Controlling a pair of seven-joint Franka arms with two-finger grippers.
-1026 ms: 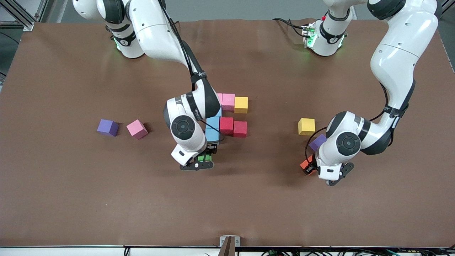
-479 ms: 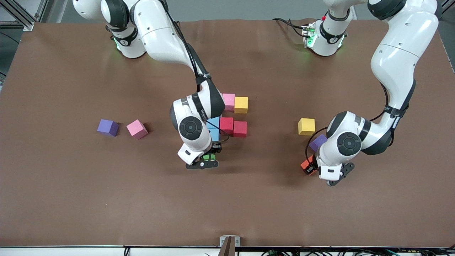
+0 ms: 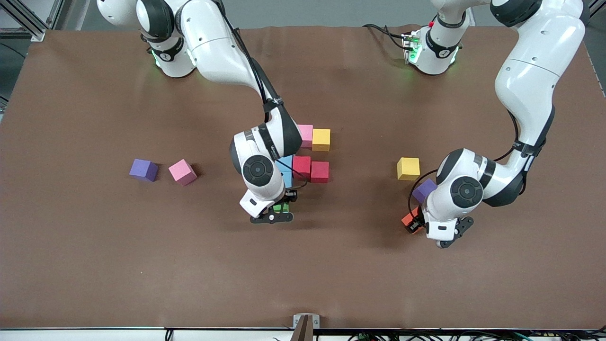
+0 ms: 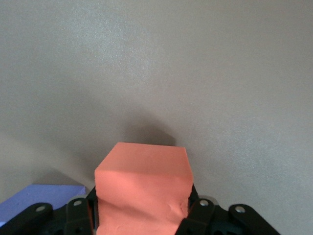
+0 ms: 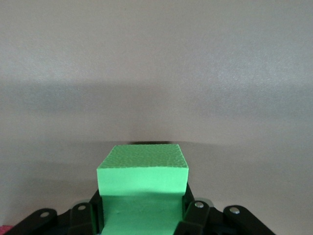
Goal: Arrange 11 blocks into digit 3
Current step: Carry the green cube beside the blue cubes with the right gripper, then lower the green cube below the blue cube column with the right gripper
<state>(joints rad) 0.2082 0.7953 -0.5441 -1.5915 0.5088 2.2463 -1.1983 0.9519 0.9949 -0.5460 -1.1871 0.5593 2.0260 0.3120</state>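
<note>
Meanwhile the right gripper point(image 3: 282, 207), jaws clamping the green block point(image 3: 280, 207), has shifted toward the light blue blocks point(image 3: 285, 171); the left gripper point(image 3: 416, 226) stays clamping the orange block point(image 3: 408, 219).

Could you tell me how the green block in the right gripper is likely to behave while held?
The green block looks soft: its pinched face seems dented, so it probably gives slightly. Its matte, pebbled top suggests it won't slip from the right gripper. Flat faces make rolling unlikely.

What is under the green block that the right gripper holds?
The green block, clamped in the right gripper, hangs over bare brown table; a dark shadow lies beneath it. The spot directly below is covered by the block.
</note>
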